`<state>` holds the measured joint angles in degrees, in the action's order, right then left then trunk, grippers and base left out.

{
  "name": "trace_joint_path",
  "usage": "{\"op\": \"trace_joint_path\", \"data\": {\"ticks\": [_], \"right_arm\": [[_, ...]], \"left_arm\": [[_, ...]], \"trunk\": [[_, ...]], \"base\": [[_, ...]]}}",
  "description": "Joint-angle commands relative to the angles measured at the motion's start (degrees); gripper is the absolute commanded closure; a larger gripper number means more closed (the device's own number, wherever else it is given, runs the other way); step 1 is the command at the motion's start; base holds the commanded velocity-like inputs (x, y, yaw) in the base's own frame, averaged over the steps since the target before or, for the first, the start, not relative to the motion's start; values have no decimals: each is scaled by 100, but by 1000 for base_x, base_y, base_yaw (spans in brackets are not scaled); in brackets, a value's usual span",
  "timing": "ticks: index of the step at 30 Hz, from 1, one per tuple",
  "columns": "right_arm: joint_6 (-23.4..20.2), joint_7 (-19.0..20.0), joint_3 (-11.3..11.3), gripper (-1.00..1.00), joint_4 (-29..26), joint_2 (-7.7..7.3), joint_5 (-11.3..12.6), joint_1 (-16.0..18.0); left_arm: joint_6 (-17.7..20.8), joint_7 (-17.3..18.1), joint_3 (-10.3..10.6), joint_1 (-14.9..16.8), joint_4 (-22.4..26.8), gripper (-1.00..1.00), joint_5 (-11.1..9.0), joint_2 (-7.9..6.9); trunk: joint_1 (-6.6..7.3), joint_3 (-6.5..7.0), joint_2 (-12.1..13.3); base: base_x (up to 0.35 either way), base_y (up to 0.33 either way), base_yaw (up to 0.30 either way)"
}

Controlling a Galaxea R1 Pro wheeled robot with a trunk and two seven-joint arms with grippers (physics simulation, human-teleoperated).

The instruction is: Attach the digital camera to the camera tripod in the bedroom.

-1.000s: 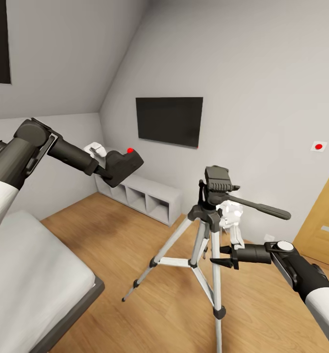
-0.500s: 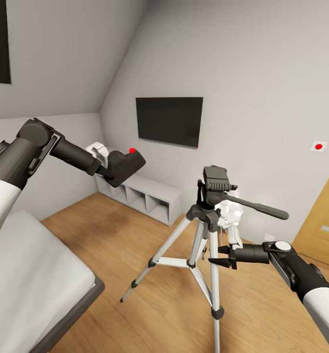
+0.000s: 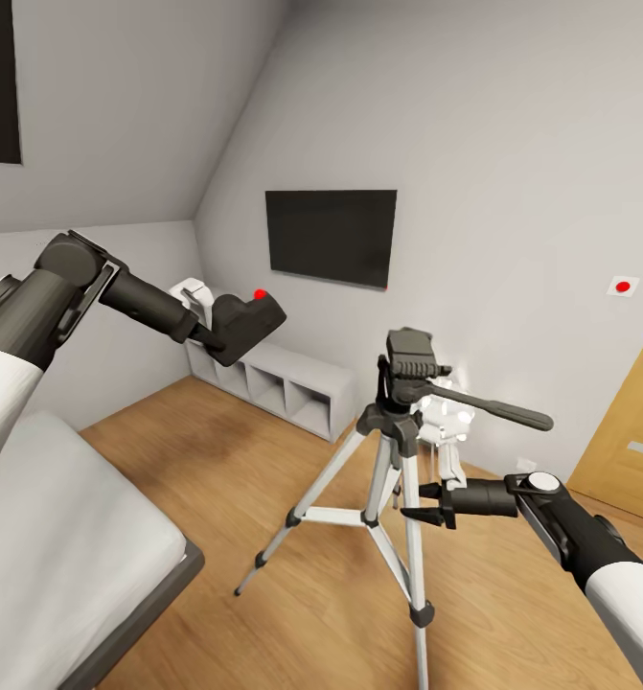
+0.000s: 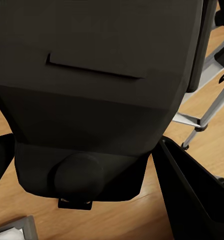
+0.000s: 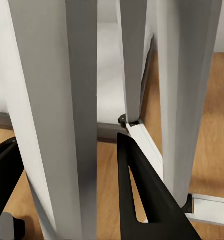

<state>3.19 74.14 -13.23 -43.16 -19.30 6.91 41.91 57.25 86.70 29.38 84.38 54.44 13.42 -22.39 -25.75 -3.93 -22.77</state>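
Observation:
In the head view my left gripper [image 3: 223,333] is shut on the digital camera [image 3: 250,320], a black chunky body with a red dot on top, held in the air left of the camera tripod [image 3: 398,450]. The left wrist view has the camera [image 4: 101,90] close up between both fingers [image 4: 192,195], with silver tripod legs [image 4: 212,85] beyond. The tripod stands on the wooden floor, its black pan head [image 3: 412,359] bare and its handle pointing right. My right gripper [image 3: 423,504] is open around a silver leg [image 5: 56,125], one finger [image 5: 142,200] on each side.
A grey-framed bed [image 3: 62,546] fills the lower left. On the far wall hangs a black TV [image 3: 331,235] above a grey cubby shelf [image 3: 283,379]. A white ball-cluster lamp [image 3: 446,417] stands just behind the tripod. A wooden door [image 3: 632,431] is at the right.
The tripod and my right gripper around its leg have shifted a little to the left. My left gripper with the camera has edged slightly right, toward the tripod.

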Motion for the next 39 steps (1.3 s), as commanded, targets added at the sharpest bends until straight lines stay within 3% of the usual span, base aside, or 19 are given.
{"op": "trace_joint_path", "data": {"ticks": [1,21,39], "right_arm": [[32,-5,-24,100,1,-6,47,10],[23,-11,-16,100,5,11,63,10],[23,-31,-13,100,26,160,73,10]], "left_arm": [[58,56,7,8,5,100,56,-3],[58,56,7,8,5,100,56,-2],[55,57,7,8,5,100,56,2]], "trunk": [[-4,-13,-15],[-4,-13,-15],[-4,-13,-15]], "base": [[0,0,0],[0,0,0],[0,0,0]]}}
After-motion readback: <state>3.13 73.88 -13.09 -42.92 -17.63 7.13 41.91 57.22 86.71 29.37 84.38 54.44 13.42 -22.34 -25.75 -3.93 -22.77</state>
